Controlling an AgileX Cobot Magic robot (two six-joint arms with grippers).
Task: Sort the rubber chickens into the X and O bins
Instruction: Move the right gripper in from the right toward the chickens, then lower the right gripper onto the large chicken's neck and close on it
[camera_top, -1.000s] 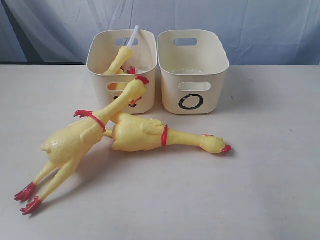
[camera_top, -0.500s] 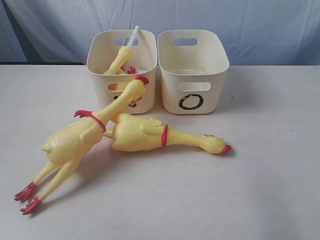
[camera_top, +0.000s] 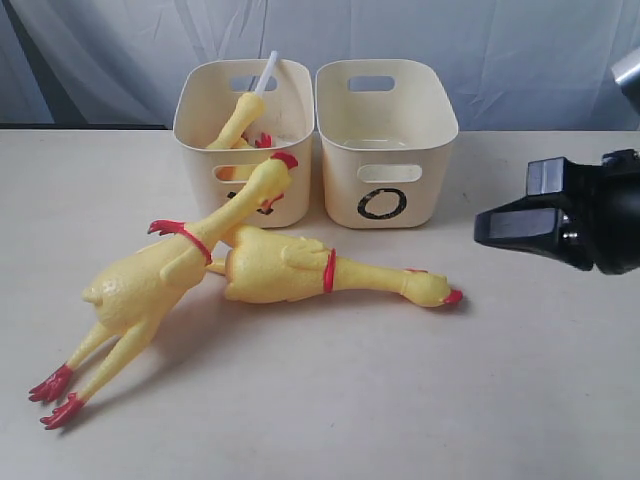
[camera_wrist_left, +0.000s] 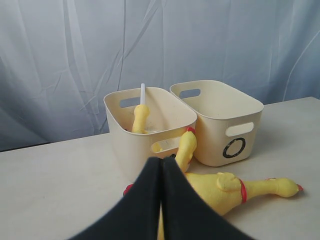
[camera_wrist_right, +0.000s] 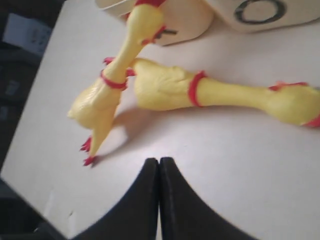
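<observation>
Two whole rubber chickens lie in front of the bins. One (camera_top: 150, 285) leans with its head against the left bin (camera_top: 195, 140), hiding most of that bin's black mark. The other (camera_top: 295, 268) lies flat, head pointing right. A chicken neck with a white tube (camera_top: 243, 112) stands in the left bin beside some red and yellow parts. The O bin (camera_top: 390, 165) looks empty. My right gripper (camera_top: 482, 226) hovers shut at the right, apart from the flat chicken's head; its wrist view shows both chickens (camera_wrist_right: 165, 90) ahead of the shut jaws (camera_wrist_right: 159, 161). My left gripper (camera_wrist_left: 161, 163) is shut and empty, held back and pointing toward the bins.
The two bins stand side by side at the back of the cream table (camera_top: 500, 380), touching. A pale blue curtain (camera_top: 500, 50) hangs behind them. Bare tabletop lies at the front and right. The table's left edge (camera_wrist_right: 30, 125) shows in the right wrist view.
My right arm has come into the exterior view from the right edge. The chickens and bins have not moved.
</observation>
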